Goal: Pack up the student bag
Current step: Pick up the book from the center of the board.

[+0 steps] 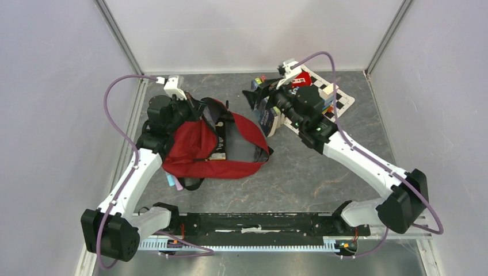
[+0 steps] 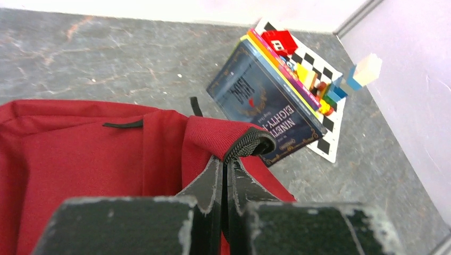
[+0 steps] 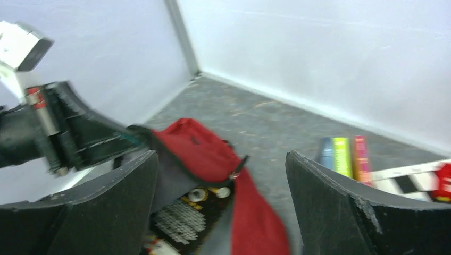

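The left fingers (image 2: 205, 187) pinch shut on the zippered rim of the student bag (image 1: 190, 150), toward the surface's (image 1: 299, 172) left edge, likely propping its mouth open (a book (image 1: 220, 138) shows inside), while the right fingers (image 3: 330, 191) gape empty.

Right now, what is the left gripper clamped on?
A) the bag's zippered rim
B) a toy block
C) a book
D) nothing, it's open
A: the left wrist view shows the left gripper pinched shut on the bag at its black zipper edge, and the books lie apart from it.
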Motion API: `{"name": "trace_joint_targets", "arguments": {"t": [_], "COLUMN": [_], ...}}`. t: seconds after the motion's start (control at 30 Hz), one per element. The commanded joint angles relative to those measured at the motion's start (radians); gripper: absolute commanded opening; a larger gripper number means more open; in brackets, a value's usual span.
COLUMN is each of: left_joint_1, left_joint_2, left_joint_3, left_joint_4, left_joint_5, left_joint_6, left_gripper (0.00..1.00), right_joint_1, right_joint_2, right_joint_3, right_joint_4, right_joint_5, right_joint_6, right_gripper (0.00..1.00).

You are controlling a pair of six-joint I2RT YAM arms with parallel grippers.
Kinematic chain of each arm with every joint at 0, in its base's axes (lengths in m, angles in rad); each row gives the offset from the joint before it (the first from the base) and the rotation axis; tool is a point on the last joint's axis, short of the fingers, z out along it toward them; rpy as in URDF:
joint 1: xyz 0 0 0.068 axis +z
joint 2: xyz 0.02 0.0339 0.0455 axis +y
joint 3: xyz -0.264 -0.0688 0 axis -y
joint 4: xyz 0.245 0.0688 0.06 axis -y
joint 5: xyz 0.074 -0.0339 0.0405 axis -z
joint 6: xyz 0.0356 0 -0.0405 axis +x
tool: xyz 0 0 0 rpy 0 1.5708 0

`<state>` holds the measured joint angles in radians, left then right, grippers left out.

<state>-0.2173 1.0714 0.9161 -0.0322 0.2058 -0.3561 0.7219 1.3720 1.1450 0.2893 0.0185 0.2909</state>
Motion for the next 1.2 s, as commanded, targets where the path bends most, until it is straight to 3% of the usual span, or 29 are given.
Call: {"name": "trace_joint_targets", "arguments": {"t": [0.0, 0.43, 1.17], "left_joint_1": [-0.001, -0.001, -0.001], "left_joint_2": [0.005, -0.062, -0.067], "left_joint_3": [0.006, 0.026, 0.035], "left_joint_4": [0.06, -0.032, -0.058], "left_joint_5": [0.083, 0.034, 0.008], "left_joint_6": [-0.016, 0.009, 0.025], "left_gripper": [0.02, 0.02, 0.02], "right_joint_1": [-0.048, -0.113, -0.156], "right_joint_2": [0.034, 0.23, 0.347], "right_joint_3": [0.033, 0.189, 0.245], "right_joint_4": [-0.224, -0.511, -0.543], "right_joint_5": [-0.01, 0.1, 0.102], "right_joint_6": [-0.172, -0.282, -0.308], "right_gripper": [0.92, 0.75, 0.6]}}
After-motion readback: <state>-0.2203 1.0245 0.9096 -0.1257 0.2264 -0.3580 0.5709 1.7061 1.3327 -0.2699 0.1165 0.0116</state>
